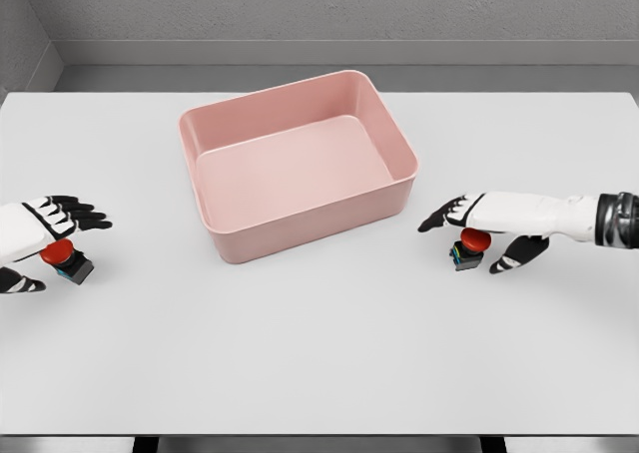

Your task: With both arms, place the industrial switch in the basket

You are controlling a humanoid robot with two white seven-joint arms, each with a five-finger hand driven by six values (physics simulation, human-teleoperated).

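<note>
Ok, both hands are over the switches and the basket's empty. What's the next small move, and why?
Probably close both hands. The left hand and the right hand each hover over a red-capped switch, left switch and right switch, with fingers spread, and both switches sit on the table. Nothing is gripped yet, so lifting toward the pink basket comes after.

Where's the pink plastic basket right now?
In the head view, the pink rectangular plastic basket sits on the white table, slightly left of centre, between two red-buttoned industrial switches.
</note>
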